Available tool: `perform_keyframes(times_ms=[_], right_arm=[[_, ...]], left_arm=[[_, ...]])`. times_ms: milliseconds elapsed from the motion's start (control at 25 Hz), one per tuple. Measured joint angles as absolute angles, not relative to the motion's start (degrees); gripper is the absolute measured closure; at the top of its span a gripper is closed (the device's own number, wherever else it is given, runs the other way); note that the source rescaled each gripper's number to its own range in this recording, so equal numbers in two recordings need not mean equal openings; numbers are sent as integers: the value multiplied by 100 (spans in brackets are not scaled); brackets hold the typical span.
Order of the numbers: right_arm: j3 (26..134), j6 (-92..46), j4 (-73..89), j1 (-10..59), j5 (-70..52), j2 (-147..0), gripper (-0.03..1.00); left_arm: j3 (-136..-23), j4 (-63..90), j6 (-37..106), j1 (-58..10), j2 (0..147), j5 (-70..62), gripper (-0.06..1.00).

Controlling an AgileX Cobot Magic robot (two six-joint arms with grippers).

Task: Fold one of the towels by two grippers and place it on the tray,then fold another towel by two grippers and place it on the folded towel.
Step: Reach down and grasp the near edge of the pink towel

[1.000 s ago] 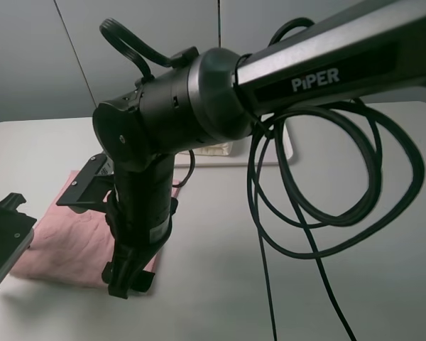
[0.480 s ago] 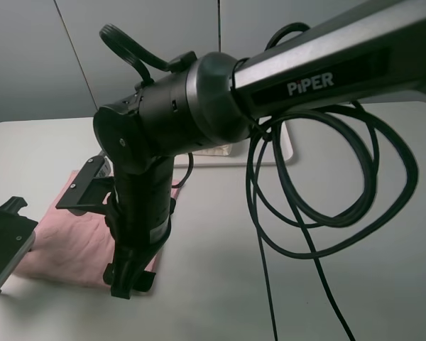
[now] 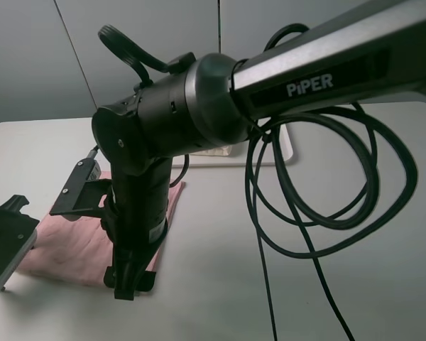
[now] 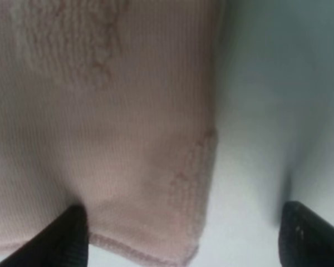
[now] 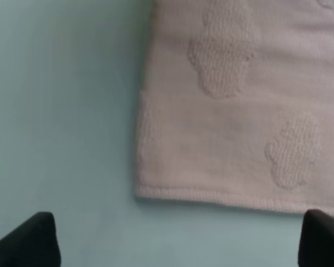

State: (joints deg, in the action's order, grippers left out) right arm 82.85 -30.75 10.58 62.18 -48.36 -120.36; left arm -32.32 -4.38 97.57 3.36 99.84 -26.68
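The pink towel (image 3: 64,241) lies flat on the table at the left. My right gripper (image 3: 126,280) reaches across the middle and hangs over the towel's near right corner. In the right wrist view its open fingertips (image 5: 28,240) straddle that corner of the pink towel (image 5: 239,111), with nothing between them. My left gripper (image 3: 3,245) stands at the towel's left side. In the left wrist view it is open too, one fingertip (image 4: 72,239) over the pink towel (image 4: 111,122). A strip of the cream-white towel (image 3: 216,150) shows on the white tray (image 3: 287,145) behind the arm.
The right arm's thick black body (image 3: 199,99) and its looping cables (image 3: 326,213) hide much of the table's middle and most of the tray. Bare white table (image 3: 220,284) lies to the right of the pink towel.
The right arm's wrist has shifted slightly to the left over the pink towel. The left gripper has hardly moved. Both grippers stay open.
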Motion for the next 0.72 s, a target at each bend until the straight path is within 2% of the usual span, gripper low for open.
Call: perform_keyframes(times_ms=[160, 320, 480, 720], right_arm=[[8285, -3252, 1150, 6288, -4829, -12089, 4], [8296, -3303, 997, 6654, -4815, -12259, 5], [8412, -2767, 518, 6953, -4828, -12541, 5], [8800, -2341, 262, 6963, -5010, -12821, 7]], left_arm=[[-3232, -438, 9757, 336, 9996, -2668, 4], [-3232, -438, 9757, 336, 9996, -2668, 4], [-3232, -438, 9757, 336, 9996, -2668, 4], [-3232, -438, 9757, 336, 9996, -2668, 4]])
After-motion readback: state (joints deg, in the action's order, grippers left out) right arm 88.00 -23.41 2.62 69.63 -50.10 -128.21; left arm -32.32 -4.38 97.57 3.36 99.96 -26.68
